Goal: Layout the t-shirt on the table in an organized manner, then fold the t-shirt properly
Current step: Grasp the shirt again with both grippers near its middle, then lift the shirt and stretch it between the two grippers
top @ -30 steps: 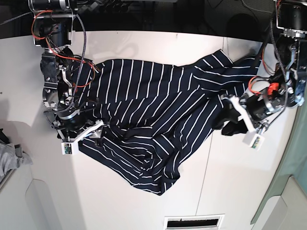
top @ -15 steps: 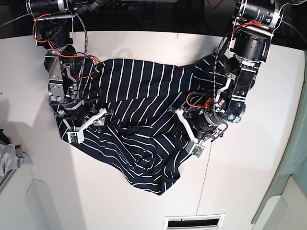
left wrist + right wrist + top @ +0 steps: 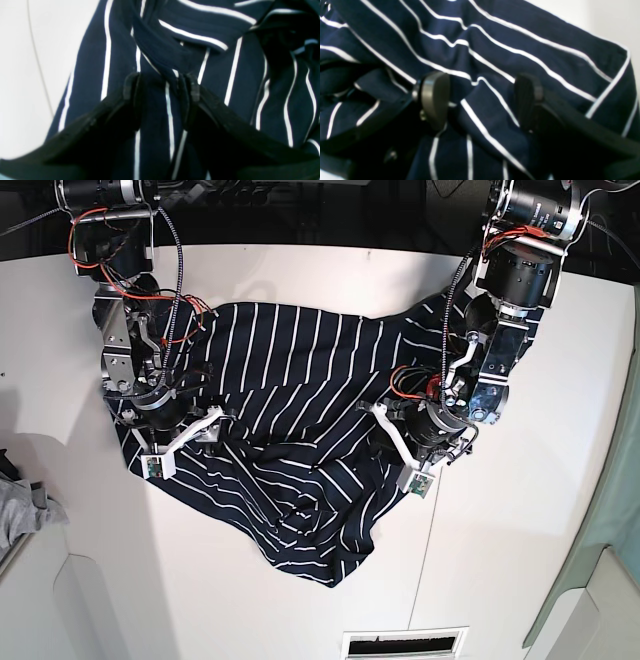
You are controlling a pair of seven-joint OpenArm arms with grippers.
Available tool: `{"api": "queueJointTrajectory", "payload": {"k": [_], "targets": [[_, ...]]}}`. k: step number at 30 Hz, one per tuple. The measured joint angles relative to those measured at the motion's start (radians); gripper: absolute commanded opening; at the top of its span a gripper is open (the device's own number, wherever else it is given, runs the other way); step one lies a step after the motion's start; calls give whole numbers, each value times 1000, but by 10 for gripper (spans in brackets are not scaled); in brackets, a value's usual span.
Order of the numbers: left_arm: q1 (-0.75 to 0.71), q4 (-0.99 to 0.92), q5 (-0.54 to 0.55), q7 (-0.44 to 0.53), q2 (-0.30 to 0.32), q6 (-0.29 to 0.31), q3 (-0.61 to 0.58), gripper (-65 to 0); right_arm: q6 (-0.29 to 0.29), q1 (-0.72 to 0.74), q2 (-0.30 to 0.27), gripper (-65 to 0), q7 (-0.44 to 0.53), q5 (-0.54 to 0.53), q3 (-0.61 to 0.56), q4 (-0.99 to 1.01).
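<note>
The navy white-striped t-shirt (image 3: 300, 410) lies crumpled across the white table (image 3: 520, 560), its right side still spread out behind my left arm. My left gripper (image 3: 408, 462) rests on the shirt's right part. In the left wrist view its fingers (image 3: 131, 86) stand close together with a ridge of shirt cloth (image 3: 160, 50) running between them (image 3: 161, 85). My right gripper (image 3: 185, 442) sits on the shirt's left edge. In the right wrist view its fingers (image 3: 435, 97) stand wide apart (image 3: 480, 100) over puckered cloth (image 3: 495, 62).
A small grey cloth (image 3: 20, 515) lies at the left edge of the table. A dark slot (image 3: 405, 645) is at the front edge. Bare tabletop lies in front of and to the right of the shirt.
The left arm swept in from the table's right side to the middle, leaving the shirt's right part in place. The right gripper shifted slightly down. Little has moved in the last half second.
</note>
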State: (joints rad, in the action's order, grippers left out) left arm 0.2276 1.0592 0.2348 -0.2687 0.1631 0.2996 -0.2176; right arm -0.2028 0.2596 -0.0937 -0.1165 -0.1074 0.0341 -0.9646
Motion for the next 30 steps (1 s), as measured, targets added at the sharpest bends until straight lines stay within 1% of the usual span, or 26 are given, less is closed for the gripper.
{"api": "queueJointTrajectory", "payload": {"k": [2,3,4,5,6,8,9,10,12,13,15,17,20,21,24,27,28,30], "targets": [[1,0,0,1,-12,22,1,-417,0,0,0,-250,0,0,0,0],[1,0,1,1,-17,22,1,-447,0,0,0,-250,0,0,0,0],[0,0,0,1,-27,22,1,-503,0,0,0,-250,0,0,0,0],[0,0,0,0,-34,22,1,-587,0,0,0,-250,0,0,0,0],[0,0,1,1,-40,23,0,-650,0,0,0,-252,0,0,0,0],[1,0,-2,0,-47,21,0,-650,0,0,0,-263,0,0,0,0],[0,0,-2,0,-47,22,0,-650,0,0,0,-314,0,3,0,0],[0,0,-2,1,-47,22,0,-650,0,0,0,-392,0,27,0,0],[3,0,-1,0,-44,22,0,-650,-3,0,0,-580,1,64,0,0],[7,0,0,-1,-39,23,0,-650,-4,1,1,-650,5,77,0,0],[26,0,1,-5,-20,23,0,-650,-6,1,0,-650,10,114,0,0],[56,0,0,-23,11,19,0,-650,-6,0,-3,-650,6,128,1,-12],[104,2,8,-46,69,-26,12,-650,-8,-15,-9,-650,-8,133,38,-68],[115,4,9,-53,87,-26,27,-650,-10,-26,-11,-650,-11,134,59,-102],[134,9,12,-102,138,-26,86,-650,-11,-56,-15,-650,-22,129,150,-221],[124,9,40,-103,185,-18,118,-650,-16,-86,-21,-650,-38,87,235,-317],[118,9,48,-103,200,-10,119,-650,-18,-97,-22,-650,-38,63,257,-333],[108,9,58,-109,221,20,119,-650,-19,-109,-22,-650,-46,51,300,-339]]}}
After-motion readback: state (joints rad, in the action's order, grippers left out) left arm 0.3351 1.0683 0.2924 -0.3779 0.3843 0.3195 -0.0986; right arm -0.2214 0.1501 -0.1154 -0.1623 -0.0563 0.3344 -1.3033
